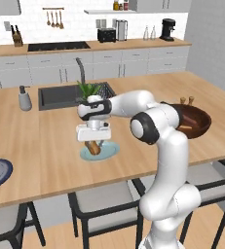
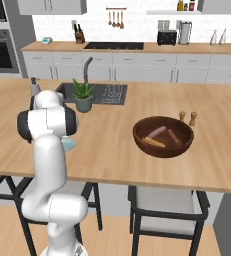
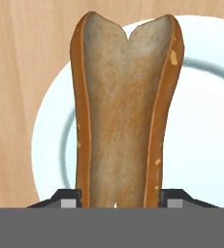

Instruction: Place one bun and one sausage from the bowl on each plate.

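The gripper hangs over the pale light-blue plate near the worktop's front edge, its jaws clasping a bun on both sides. The bun is long and golden-tan with a glossy crust, split open to a pale, crumbly inside; its lower end seems to touch the smooth round plate. Toward the right end stands the glossy dark wooden bowl, holding two reddish sausages and another bun.

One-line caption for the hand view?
Gripper holds a split bun above the pale light-blue plate.
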You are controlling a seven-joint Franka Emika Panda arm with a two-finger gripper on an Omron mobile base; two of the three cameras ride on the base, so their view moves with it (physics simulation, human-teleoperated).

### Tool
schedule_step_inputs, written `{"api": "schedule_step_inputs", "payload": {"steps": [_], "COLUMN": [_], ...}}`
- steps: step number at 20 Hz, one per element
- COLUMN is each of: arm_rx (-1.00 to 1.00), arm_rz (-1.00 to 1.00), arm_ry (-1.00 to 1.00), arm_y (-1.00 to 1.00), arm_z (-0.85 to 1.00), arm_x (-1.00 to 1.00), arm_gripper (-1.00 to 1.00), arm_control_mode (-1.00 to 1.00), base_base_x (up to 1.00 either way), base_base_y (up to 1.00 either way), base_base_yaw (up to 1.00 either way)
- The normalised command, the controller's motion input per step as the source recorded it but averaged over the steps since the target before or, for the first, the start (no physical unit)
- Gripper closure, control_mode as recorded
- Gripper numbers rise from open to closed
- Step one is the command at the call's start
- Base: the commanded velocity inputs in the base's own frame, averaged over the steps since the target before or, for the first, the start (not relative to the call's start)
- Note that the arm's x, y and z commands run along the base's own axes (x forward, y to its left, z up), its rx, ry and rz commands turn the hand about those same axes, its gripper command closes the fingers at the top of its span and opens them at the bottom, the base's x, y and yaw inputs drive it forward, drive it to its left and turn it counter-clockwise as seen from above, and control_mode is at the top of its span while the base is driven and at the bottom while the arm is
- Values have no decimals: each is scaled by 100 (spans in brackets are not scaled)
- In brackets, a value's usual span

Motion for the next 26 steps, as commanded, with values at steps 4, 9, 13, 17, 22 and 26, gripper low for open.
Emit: {"api": "schedule_step_inputs", "payload": {"steps": [4, 9, 13, 17, 22, 26], "arm_rx": [0, 0, 0, 0, -11, -4], "arm_rz": [0, -1, 0, 0, 0, 2], "arm_ry": [2, -2, 0, 0, -1, -47], "arm_y": [6, 13, -8, -5, 0, -53], "arm_z": [-1, 0, 0, 4, 65, 50], "arm_x": [-36, -37, -4, 0, -12, -65], "arm_gripper": [100, 100, 100, -100, -100, -100], "arm_control_mode": [-100, -100, -100, -100, -100, -100], "base_base_x": [0, 0, 0, 0, 0, 0], "base_base_y": [0, 0, 0, 0, 0, 0], "base_base_yaw": [0, 0, 0, 0, 0, 0]}}
